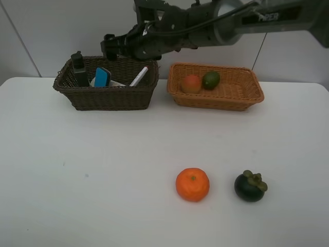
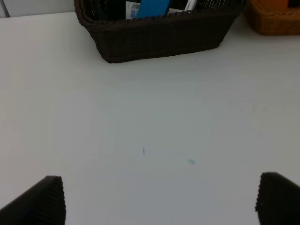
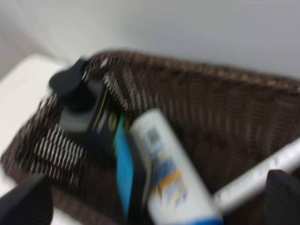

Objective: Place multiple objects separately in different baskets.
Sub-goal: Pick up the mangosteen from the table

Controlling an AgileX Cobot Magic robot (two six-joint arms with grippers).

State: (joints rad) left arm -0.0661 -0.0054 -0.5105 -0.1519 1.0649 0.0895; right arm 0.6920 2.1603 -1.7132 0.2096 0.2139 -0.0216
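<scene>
Right gripper (image 3: 153,199) hanging over dark brown basket (image 3: 211,108), jaws standing wide and empty, left gripper (image 2: 161,200) also spreading wide above tabletop (image 2: 140,117)

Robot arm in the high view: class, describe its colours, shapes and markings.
The right arm is dark grey with rounded joints and white PIPER lettering. Its gripper is black. The left gripper has black ribbed fingers.

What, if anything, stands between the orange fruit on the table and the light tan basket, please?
Nothing visible does: only bare table lies between the orange fruit and the light tan basket. The dark fruit sits off to its side.
</scene>
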